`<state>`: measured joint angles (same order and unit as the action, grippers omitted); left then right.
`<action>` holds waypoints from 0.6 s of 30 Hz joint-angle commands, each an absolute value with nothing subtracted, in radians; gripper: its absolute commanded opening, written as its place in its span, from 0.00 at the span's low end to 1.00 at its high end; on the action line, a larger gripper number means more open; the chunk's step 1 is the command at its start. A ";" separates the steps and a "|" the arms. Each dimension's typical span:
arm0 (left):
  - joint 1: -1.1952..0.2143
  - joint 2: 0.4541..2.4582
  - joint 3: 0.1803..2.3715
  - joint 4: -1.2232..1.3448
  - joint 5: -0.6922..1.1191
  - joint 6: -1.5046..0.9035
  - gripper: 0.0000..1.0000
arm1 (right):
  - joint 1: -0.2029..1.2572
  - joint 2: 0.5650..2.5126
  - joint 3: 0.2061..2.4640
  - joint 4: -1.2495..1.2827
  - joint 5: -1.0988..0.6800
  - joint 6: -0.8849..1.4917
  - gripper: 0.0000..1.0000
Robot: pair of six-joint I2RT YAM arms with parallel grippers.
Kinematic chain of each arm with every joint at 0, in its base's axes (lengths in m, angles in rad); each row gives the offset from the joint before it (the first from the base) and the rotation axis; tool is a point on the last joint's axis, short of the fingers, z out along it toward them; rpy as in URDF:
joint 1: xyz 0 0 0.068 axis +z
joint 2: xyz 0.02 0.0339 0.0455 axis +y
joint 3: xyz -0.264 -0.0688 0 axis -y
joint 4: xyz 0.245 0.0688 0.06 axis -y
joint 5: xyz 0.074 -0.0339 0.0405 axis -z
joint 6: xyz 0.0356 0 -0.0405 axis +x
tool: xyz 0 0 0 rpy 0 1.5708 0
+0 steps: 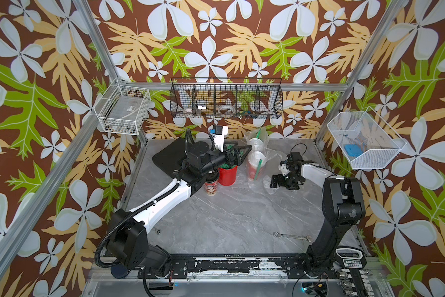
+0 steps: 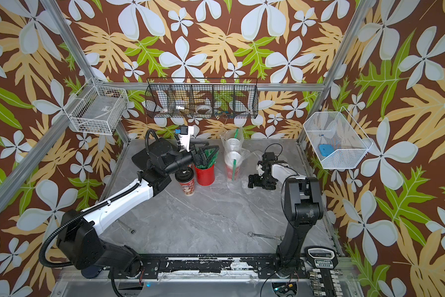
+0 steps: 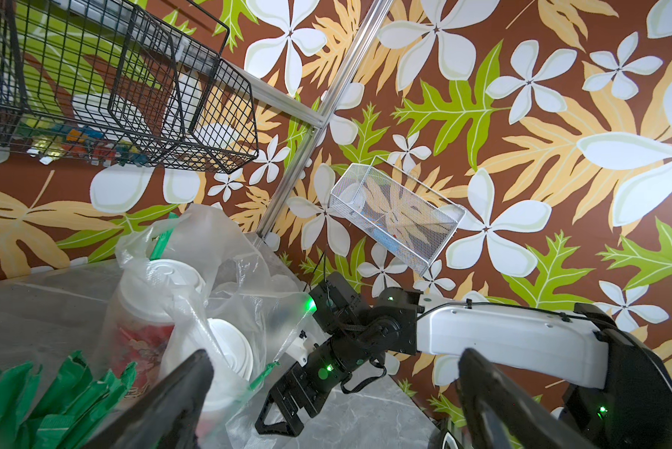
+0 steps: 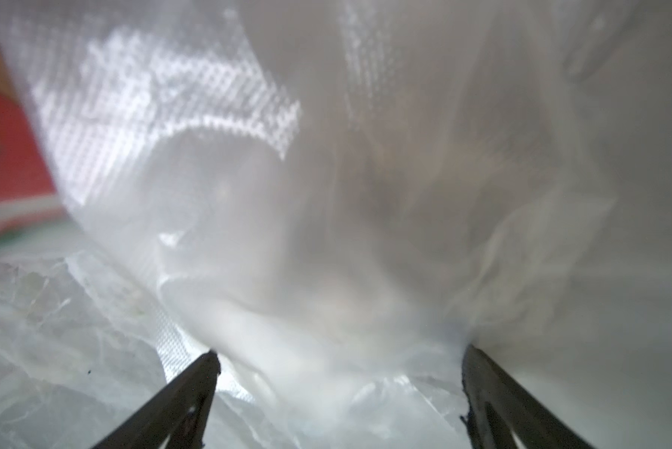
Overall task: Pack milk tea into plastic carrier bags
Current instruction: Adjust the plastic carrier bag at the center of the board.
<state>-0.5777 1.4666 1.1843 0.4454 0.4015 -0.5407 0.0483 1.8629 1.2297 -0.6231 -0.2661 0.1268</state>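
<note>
While the rear white-lidded cup [image 1: 257,143] and the front white-lidded cup [image 1: 254,165] stand inside the clear plastic carrier bag [image 1: 273,155] at the back of the table [image 1: 229,221], the task is judged about half complete. It cannot be determined whether both cups share one bag.

The black-lidded cup [image 1: 211,185] stands unbagged, just beside the red straw pot [image 1: 227,177]. A fourth cup is not clearly visible.

The left gripper [image 1: 243,153] hovers above the straw pot, jaws spread wide, holding nothing. The right gripper [image 4: 340,361] sits low beside the bagged cups, jaws spread. Loose clear film lies between the tips and is not pinched.

Remaining: bag the black-lidded cup and any hidden cup.
</note>
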 commanded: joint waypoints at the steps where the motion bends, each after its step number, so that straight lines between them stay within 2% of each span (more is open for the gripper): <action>1: -0.575 1.468 1.181 0.490 0.414 -0.546 0.99 | 0.055 1.828 1.198 -0.640 -0.324 0.124 0.97; 6: -0.576 1.462 1.161 0.506 0.416 -0.551 0.99 | 0.081 1.744 1.134 -0.664 -0.365 0.129 0.96; 11: -0.575 1.459 1.138 0.536 0.417 -0.566 0.99 | 0.131 1.684 1.073 -0.684 -0.358 0.141 0.94; 15: -0.575 1.459 1.129 0.543 0.422 -0.571 0.99 | 0.141 1.645 1.031 -0.678 -0.282 0.144 0.93; 18: -0.575 1.456 1.128 0.546 0.428 -0.573 0.99 | 0.144 1.642 1.020 -0.671 -0.322 0.150 0.91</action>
